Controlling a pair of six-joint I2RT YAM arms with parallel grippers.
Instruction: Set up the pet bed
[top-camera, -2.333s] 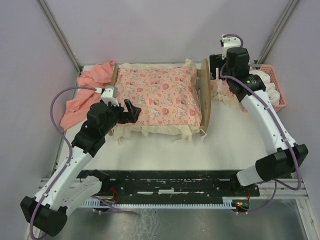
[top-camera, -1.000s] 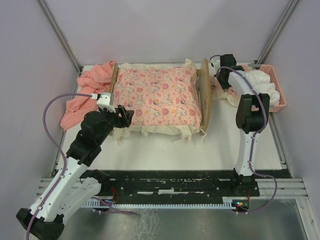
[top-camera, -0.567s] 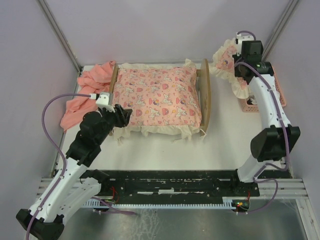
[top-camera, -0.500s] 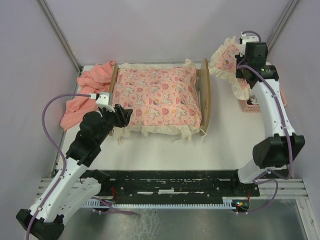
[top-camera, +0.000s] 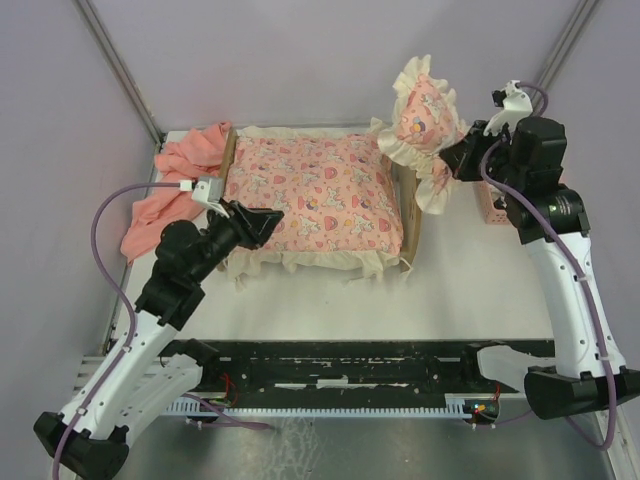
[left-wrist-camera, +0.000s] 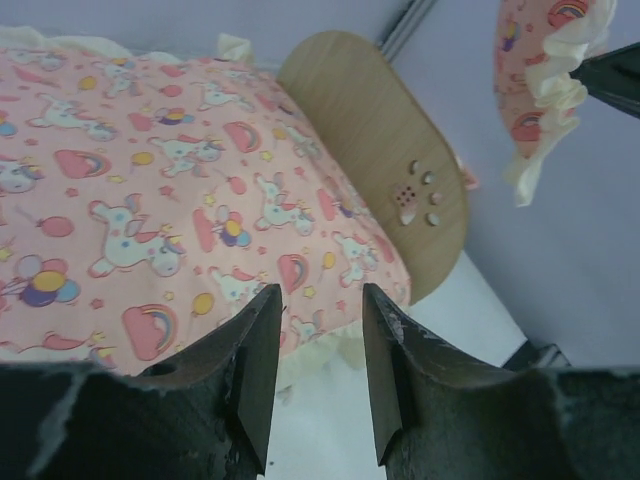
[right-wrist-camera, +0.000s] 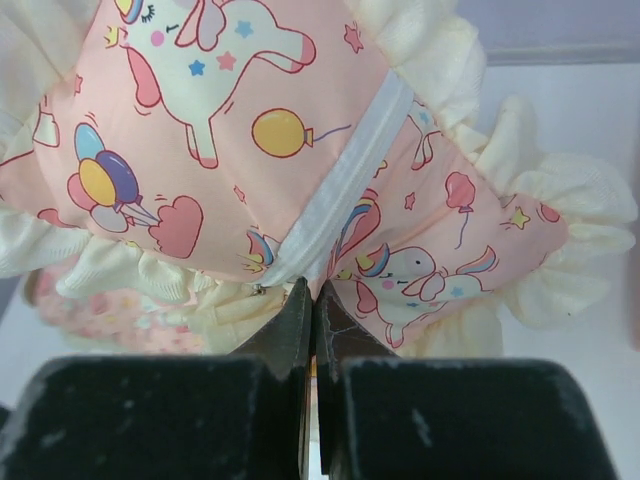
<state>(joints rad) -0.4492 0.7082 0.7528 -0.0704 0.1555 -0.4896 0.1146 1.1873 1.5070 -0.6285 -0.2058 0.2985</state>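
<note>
Right gripper (right-wrist-camera: 312, 292) pinches the frilly pillow (top-camera: 424, 118) upper right of centre; left gripper (left-wrist-camera: 318, 305) stands parted, empty, at the pet bed (left-wrist-camera: 385, 170)'s left edge

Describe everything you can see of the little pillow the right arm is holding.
The small pillow is pink fabric printed with unicorns, balloons and hearts, edged in cream ruffle, with a white strip like a zipper across one face. It hangs in the air by the bed's wooden headboard, pinched at its edge by the shut right claw.
</note>
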